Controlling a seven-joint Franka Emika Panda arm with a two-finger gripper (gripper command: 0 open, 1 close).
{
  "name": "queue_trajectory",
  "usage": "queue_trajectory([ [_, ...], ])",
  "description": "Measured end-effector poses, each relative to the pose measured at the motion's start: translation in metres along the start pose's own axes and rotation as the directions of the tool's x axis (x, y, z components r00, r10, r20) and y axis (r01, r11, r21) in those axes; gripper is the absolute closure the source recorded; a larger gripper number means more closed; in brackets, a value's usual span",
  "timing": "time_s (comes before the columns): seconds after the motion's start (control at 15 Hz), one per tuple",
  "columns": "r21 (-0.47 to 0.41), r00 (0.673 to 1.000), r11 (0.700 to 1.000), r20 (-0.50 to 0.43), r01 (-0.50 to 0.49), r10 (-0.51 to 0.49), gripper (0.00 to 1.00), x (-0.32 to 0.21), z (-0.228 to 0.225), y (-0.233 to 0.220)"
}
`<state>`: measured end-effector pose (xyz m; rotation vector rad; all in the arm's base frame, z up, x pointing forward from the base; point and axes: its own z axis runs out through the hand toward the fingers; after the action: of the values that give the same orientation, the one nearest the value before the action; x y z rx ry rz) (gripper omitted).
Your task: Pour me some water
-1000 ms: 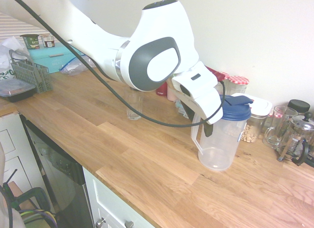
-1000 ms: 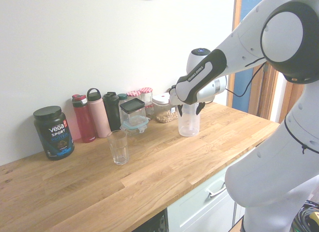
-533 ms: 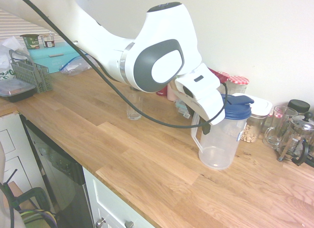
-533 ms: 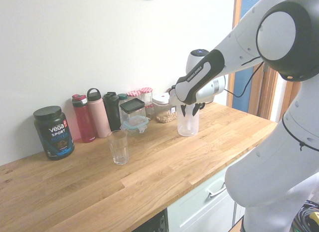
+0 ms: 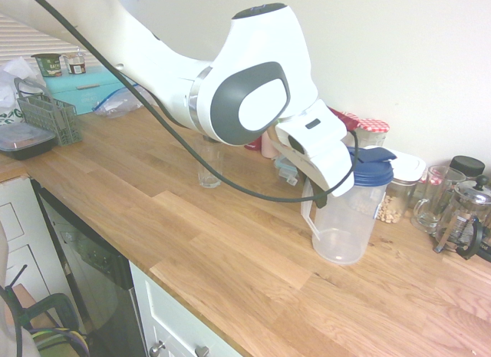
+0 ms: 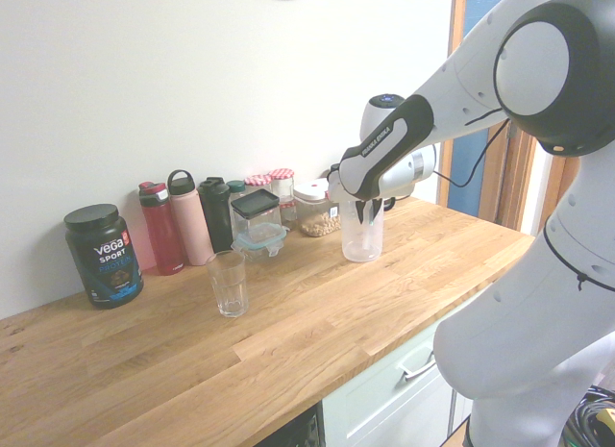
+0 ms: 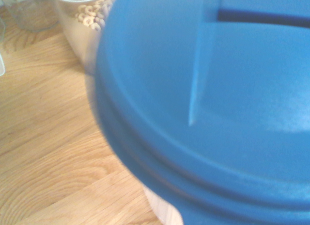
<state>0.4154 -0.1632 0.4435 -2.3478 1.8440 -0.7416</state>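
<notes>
The gripper (image 5: 321, 194) is clamped on the handle of the blue-lidded pitcher (image 5: 347, 219) standing on the wooden counter (image 5: 230, 257), presumably so it can be carried to the empty glass (image 6: 228, 284) well apart.

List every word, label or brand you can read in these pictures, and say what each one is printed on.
"VEGA SPORT": on the black protein tub at the wall end of the bottle row.
"FRANKA": on the robot arm's dark wrist band; the letters after it are too small to read.
Green-lidded tub on the teal box: its label is too blurred to read.
Wrist view: no text.
</notes>
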Motion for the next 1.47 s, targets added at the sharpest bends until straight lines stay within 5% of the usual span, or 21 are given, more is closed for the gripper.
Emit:
queue_trajectory([
  [0.47, 0.024, 0.992, 0.998, 0.115, 0.053, -0.056, 1.0, 0.031, -0.024, 0.003],
  [0.8, 0.005, 0.916, 0.95, 0.26, 0.314, -0.304, 1.0, 0.034, -0.09, 0.006],
  [1.2, 0.002, 0.715, 0.778, 0.393, 0.628, -0.578, 1.0, -0.027, -0.126, 0.017],
  [1.47, 0.038, 0.549, 0.609, 0.392, 0.792, -0.738, 1.0, -0.077, -0.135, -0.032],
])
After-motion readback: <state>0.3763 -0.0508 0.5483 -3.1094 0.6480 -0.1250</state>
